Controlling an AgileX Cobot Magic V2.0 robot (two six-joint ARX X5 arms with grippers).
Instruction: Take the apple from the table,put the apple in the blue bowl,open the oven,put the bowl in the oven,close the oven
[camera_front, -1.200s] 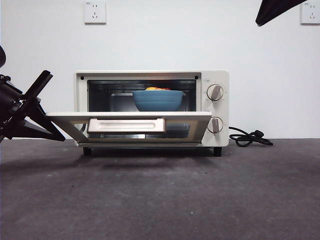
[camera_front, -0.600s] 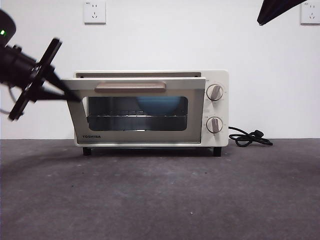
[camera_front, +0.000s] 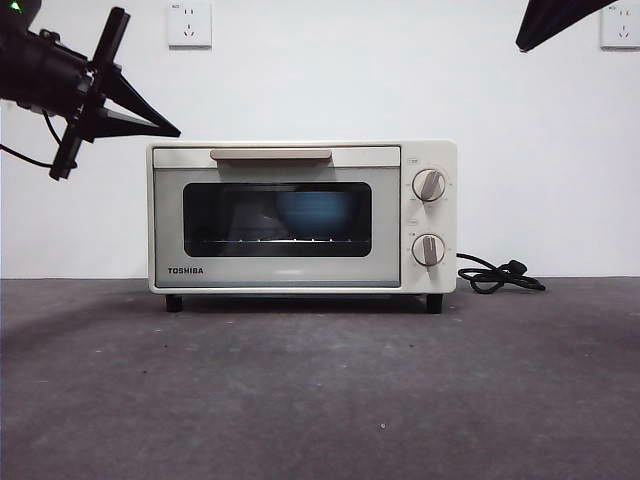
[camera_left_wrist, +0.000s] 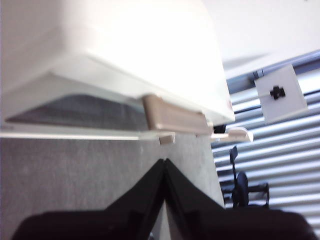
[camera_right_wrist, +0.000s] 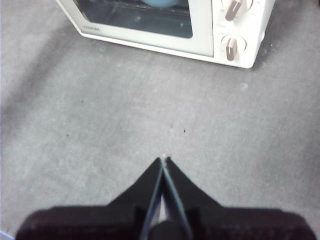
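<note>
The cream oven (camera_front: 300, 215) stands on the dark grey table (camera_front: 320, 390) with its glass door shut and the beige handle (camera_front: 270, 154) at the top. Through the dark glass the blue bowl (camera_front: 315, 210) shows dimly on the rack. The apple is hidden. My left gripper (camera_front: 172, 131) hovers shut and empty just above the oven's top left corner. In the left wrist view its tip (camera_left_wrist: 164, 161) is a short way from the handle (camera_left_wrist: 172, 116). My right gripper (camera_right_wrist: 163, 160) is shut, held high over bare table in front of the oven (camera_right_wrist: 200, 35).
Two round knobs (camera_front: 430, 185) sit on the oven's right side. A black cord (camera_front: 500, 275) lies coiled on the table to its right. Wall sockets (camera_front: 190, 24) are on the white wall behind. The waiting arm's black tip (camera_front: 550, 20) shows at the top right.
The oven door swung up from partly open to fully shut. My left gripper rose with it from beside the door's left edge to above the oven's top left corner.
</note>
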